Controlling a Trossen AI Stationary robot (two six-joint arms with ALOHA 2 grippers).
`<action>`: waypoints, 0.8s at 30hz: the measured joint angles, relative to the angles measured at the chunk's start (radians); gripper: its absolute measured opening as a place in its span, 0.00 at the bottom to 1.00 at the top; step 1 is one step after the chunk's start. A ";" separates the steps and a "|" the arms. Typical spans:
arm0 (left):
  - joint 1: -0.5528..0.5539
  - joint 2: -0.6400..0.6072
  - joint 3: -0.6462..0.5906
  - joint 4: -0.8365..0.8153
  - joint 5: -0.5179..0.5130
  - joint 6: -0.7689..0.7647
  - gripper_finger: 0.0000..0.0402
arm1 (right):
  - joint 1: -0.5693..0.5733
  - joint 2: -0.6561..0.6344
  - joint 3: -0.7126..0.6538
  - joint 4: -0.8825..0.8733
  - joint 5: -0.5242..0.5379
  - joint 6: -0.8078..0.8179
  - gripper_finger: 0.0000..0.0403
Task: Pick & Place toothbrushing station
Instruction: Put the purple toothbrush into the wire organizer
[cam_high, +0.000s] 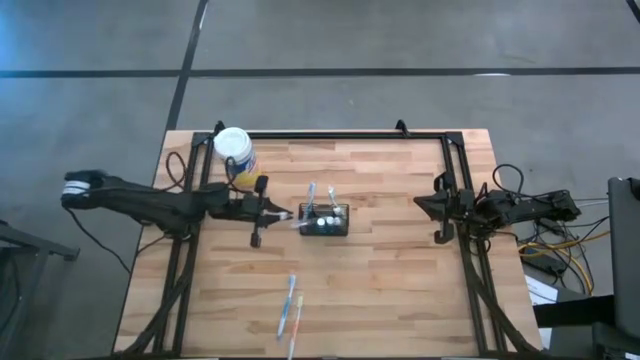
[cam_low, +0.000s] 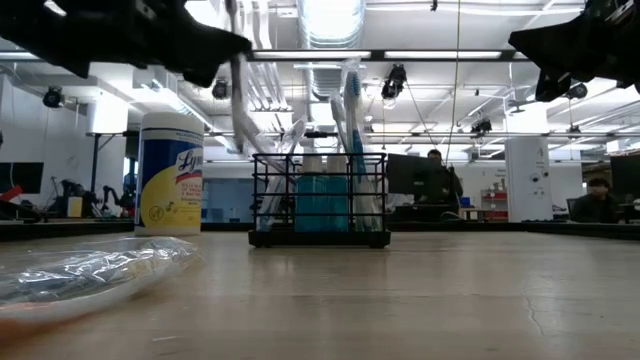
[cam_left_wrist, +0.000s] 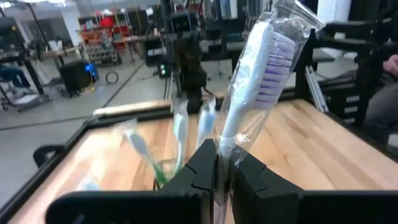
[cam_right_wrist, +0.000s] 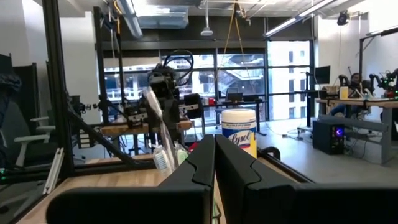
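The toothbrushing station (cam_high: 326, 220), a small black mesh holder, stands mid-table on its base with several toothbrushes upright in it (cam_low: 320, 205). My left gripper (cam_high: 288, 214) is just left of it, shut on a white toothbrush with purple bristles in a clear wrapper (cam_left_wrist: 261, 74). My right gripper (cam_high: 424, 204) waits shut at the table's right side, touching nothing. Two more wrapped toothbrushes (cam_high: 290, 308) lie flat near the front edge. My left gripper pinches the wrapped toothbrush's handle (cam_left_wrist: 227, 144) between its two fingers, through the clear wrapper. The fingers lie level, coming from the table's left, across the handle. The brush stands nearly upright with its head (cam_left_wrist: 273, 56) up, leaning away from the station. Its lower end shows below the fingers.
A yellow wipes canister with a white lid (cam_high: 235, 148) stands at the far left, behind my left arm. A black frame (cam_high: 340, 134) runs along the table's far edge and sides. Bare wood lies between the station and my right arm.
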 joint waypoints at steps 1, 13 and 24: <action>0.006 0.020 0.007 0.027 0.007 0.000 0.05 | 0.000 0.000 0.000 0.000 0.000 0.000 0.02; 0.037 0.203 0.088 0.104 0.099 0.002 0.05 | 0.000 0.002 0.000 -0.002 0.000 -0.001 0.02; 0.060 0.326 0.087 0.173 0.100 0.002 0.05 | 0.000 0.002 0.000 -0.003 0.000 0.000 0.02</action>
